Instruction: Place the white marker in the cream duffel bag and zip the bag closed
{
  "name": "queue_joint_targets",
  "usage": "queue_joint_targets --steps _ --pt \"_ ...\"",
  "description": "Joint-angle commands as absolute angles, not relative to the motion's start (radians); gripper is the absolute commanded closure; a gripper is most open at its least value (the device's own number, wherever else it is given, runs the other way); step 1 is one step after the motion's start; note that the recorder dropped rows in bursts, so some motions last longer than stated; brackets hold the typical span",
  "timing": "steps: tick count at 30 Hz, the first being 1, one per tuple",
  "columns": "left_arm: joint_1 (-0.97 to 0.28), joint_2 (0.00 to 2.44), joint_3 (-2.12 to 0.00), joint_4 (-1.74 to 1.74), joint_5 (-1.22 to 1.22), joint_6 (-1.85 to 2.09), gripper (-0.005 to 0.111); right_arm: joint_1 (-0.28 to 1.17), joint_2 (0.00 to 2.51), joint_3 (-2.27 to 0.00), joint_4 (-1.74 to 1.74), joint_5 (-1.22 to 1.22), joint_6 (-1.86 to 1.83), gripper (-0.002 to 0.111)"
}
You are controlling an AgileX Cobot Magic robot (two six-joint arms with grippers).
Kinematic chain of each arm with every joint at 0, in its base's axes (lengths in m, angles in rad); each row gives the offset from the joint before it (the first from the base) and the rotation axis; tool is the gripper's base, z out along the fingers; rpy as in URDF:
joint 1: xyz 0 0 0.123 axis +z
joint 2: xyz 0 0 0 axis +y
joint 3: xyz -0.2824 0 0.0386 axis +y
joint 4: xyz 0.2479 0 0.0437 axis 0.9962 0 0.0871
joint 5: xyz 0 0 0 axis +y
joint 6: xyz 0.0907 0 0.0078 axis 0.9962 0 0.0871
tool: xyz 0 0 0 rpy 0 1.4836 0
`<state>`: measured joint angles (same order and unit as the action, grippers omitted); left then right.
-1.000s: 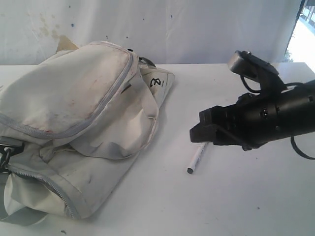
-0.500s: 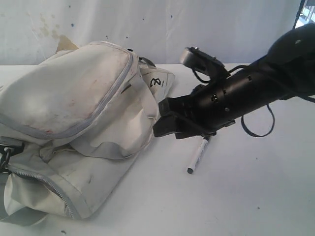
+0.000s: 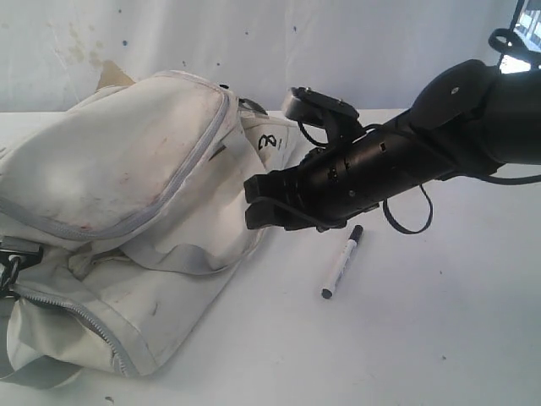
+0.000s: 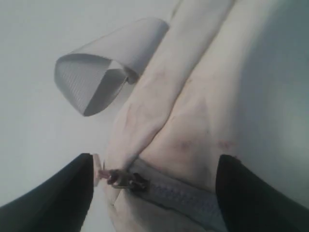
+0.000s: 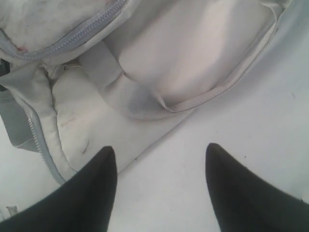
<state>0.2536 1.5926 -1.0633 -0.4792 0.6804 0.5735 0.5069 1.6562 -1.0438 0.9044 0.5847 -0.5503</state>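
The cream duffel bag (image 3: pixel 127 194) lies slumped on the left of the white table. The white marker (image 3: pixel 340 264) lies on the table to its right, black cap pointing away. My right gripper (image 3: pixel 252 203) hovers open and empty at the bag's right edge, left of the marker. In the right wrist view the right gripper (image 5: pixel 161 148) is over bare table beside the bag (image 5: pixel 183 53). My left gripper (image 4: pixel 155 159) is open over the bag's fabric (image 4: pixel 193 96). The metal zipper pull (image 4: pixel 123 179) sits close to one of its fingers (image 4: pixel 63 193), and the grey zipper (image 4: pixel 183 198) runs between both.
A grey strap loop (image 4: pixel 101 67) sticks out from the bag on the table. A black clip (image 3: pixel 8 264) shows at the bag's left end. A white backdrop (image 3: pixel 338 51) stands behind the table (image 3: pixel 423 338). The right arm (image 3: pixel 439 135) reaches in to the bag's right edge.
My right arm has swung left, from above the marker to the bag's edge, uncovering the marker's cap. The marker and the bag have not moved.
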Motion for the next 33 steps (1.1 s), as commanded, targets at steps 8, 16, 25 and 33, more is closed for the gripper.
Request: queue_joint_targets --steps 8,16,25,33 --pt "0.256 1.678 -1.071 -0.838 0.6 0.783 0.029 0.515 1.686 -1.047 1.056 0.58 -0.556 0.056" --pt "0.256 1.741 -1.131 -0.927 0.627 0.783 0.017 0.614 1.844 -1.16 1.405 0.573 -0.74 0.051" --pt "0.256 1.805 -1.131 -1.076 0.657 0.79 0.024 0.67 2.082 -1.398 1.645 0.57 -0.738 0.051" --pt "0.256 1.805 -1.131 -1.098 0.694 0.788 0.04 0.702 2.214 -1.493 1.715 0.539 -0.737 0.051"
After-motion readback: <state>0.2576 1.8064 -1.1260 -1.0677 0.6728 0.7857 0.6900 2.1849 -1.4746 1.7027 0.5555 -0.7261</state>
